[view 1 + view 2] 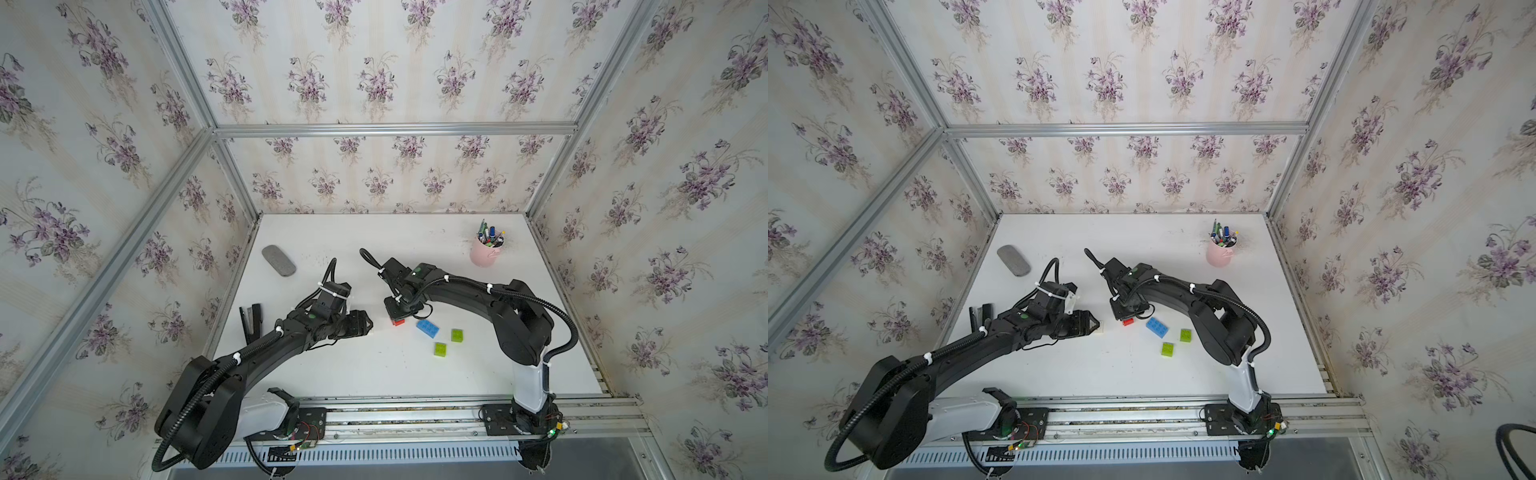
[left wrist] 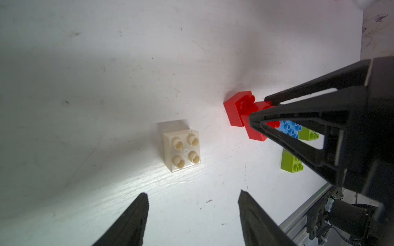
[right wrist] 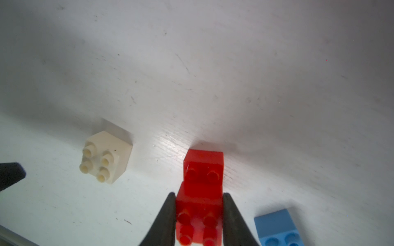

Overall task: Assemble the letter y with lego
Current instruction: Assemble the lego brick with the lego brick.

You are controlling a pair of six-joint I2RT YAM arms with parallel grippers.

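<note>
White scuffed tabletop (image 1: 374, 374), floral walls (image 1: 374, 83). R gripper (image 3: 199, 194) clamped a red studded plastic brick (image 3: 198, 223) stacked half over 2nd red brick (image 3: 203, 164). L gripper (image 2: 193, 192) gaped empty near cream-white square brick (image 2: 182, 149).

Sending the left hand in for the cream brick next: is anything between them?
Nothing visible does. Only bare table lies between the open left hand and the cream brick. The red bricks, gripped by the right hand, sit off to one side, apart from the cream brick.
</note>
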